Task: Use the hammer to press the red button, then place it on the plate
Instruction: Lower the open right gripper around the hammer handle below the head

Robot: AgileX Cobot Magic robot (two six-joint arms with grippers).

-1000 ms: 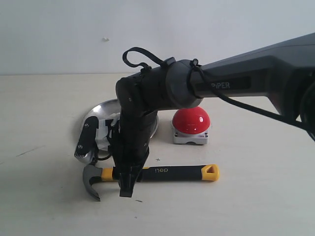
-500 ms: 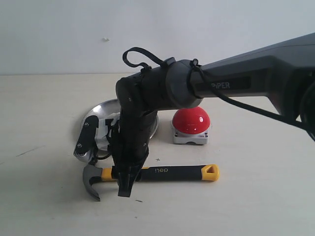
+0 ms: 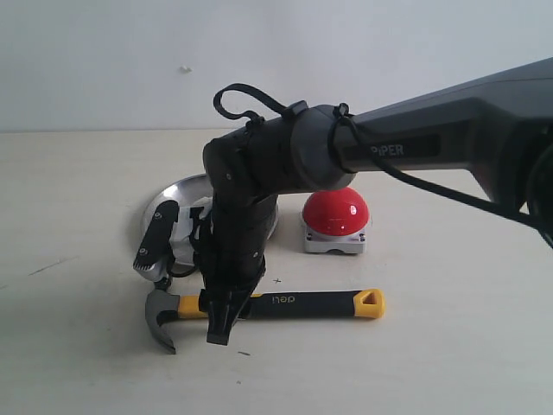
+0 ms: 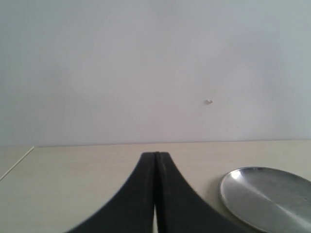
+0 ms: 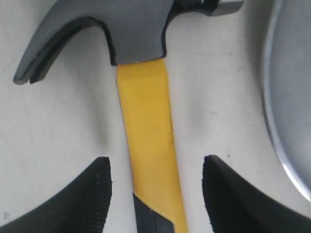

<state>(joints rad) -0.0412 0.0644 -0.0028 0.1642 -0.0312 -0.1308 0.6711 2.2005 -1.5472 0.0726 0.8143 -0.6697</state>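
Observation:
The hammer (image 3: 294, 303) lies flat on the table with its dark head to the left and its yellow end to the right. My right gripper (image 3: 181, 303) reaches down over it and stands open. In the right wrist view the right gripper (image 5: 155, 160) has one finger on each side of the yellow neck of the hammer (image 5: 146, 121), just below the head, with gaps on both sides. The red button (image 3: 335, 212) sits behind the handle. The silver plate (image 3: 173, 194) lies behind the arm, partly hidden. My left gripper (image 4: 155, 155) is shut on nothing, with the plate (image 4: 272, 199) beside it.
The right arm's dark forearm (image 3: 432, 138) spans the scene from the right edge. A pale wall (image 3: 104, 60) closes the back of the table. The plate's rim (image 5: 286, 111) lies close to one right finger.
The right gripper's far finger has shifted slightly inward towards the hammer handle, so the jaws stand a little narrower. The hammer, button and plate have not moved.

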